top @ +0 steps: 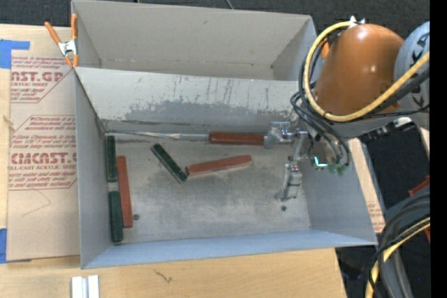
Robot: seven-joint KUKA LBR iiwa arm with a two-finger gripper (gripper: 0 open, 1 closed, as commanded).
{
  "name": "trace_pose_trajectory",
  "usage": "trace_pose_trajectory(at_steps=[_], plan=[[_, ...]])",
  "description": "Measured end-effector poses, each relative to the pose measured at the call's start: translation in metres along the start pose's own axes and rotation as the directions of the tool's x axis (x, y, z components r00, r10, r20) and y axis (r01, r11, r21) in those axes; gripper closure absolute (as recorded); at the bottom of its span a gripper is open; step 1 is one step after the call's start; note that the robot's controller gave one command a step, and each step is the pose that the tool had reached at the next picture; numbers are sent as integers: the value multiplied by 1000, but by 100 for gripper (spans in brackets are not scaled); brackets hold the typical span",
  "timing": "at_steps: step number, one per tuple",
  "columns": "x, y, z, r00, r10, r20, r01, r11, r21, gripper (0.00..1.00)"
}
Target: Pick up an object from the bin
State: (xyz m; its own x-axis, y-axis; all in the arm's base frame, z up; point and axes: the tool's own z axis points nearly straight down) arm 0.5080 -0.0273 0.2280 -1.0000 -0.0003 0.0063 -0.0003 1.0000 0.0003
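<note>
Camera view, L to R: red bar (124, 192) by left wall of bin (209, 45); green stick (169, 162) touching red stick (218, 166) mid-floor; claw (288, 186) hangs at right over bare floor, apart from both, spread can't be told. Approach step, prob.; next calls for shift left over red stick, then descent.

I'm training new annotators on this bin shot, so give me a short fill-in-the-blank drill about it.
1. The hand is over bare floor near the bin's ____ wall.
2. Mid-bin, a dark green bar touches a bar coloured ____.
3. One red bar lies by the back wall; a third bar lies near the ____ wall.
Missing words: right; red; left.
</note>
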Motion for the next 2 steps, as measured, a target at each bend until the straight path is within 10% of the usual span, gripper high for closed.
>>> trace_pose_trajectory(at_steps=[2], plan=[[-29, 34, 46, 1000, -25, 17, 25, 1000, 1, 0]])
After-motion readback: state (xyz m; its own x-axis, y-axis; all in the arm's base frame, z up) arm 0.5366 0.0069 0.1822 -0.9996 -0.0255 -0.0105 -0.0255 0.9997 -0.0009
